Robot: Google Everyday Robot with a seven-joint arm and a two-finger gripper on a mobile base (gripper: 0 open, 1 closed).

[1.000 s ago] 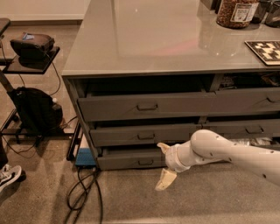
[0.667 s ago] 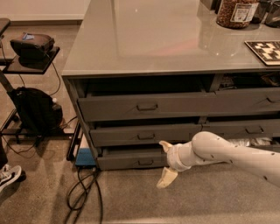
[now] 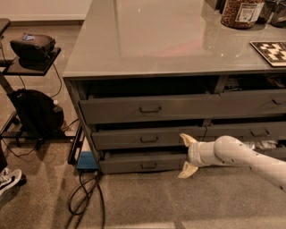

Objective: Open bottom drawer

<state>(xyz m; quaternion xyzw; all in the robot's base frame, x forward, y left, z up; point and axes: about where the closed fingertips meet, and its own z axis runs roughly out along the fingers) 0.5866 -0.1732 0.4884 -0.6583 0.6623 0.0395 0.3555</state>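
Bottom drawer, the lowest of three dark grey fronts stacked in the left column of a grey cabinet, sits just above the floor; its small central handle is free and untouched. A dark slit shows along its top edge, beneath the middle drawer, but whether the front is pulled out cannot be told. Gripper, at the end of the white arm entering from the right, hangs in front of the right end of the bottom drawer, well to the right of the handle. Its two cream fingers are spread wide, one pointing up over the middle drawer's lower edge and one pointing down toward the floor, with nothing held between them. Top drawer lies under the glossy countertop, which carries a jar of brown contents and a checkered board at the right. On the floor to the left are a blue box, black cables, a black bag and a shoe.
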